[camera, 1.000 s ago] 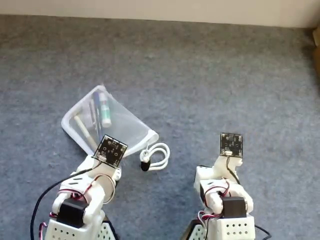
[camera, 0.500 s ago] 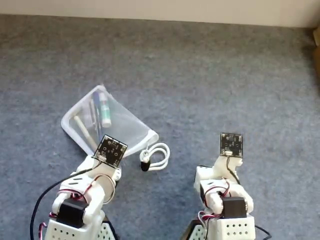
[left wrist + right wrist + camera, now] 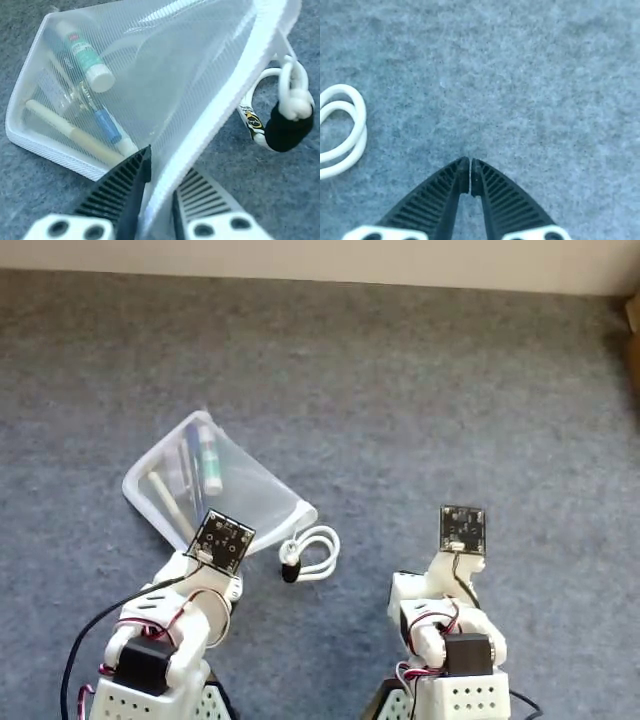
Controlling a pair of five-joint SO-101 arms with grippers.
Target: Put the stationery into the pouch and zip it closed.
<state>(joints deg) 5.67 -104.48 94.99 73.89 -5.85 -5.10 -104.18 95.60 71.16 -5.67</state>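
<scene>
No change over the last second: both arms are static. The pouch [image 3: 225, 485] lies left of centre, with the stationery [image 3: 82, 52] inside. The left gripper [image 3: 164, 167] has its jaws clamped on the pouch's near zip edge. The right gripper [image 3: 470, 162] has its jaws together and empty, at near right. Judgement: loading is complete, but whether the zip is closed cannot be told.

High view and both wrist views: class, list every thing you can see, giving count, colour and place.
pouch: one, clear mesh with white edging, lying on the table ahead of the left arm
tube: one, green label, white cap, inside the pouch
pen: one, blue and clear, inside the pouch
stick: one, cream, inside the pouch
cord loop: one, white, beside the pouch's corner
toggle: one, black, on the cord loop
table: grey, carpet-like
left gripper: black fingers shut on the pouch's edge
right gripper: black, shut, over bare table
</scene>
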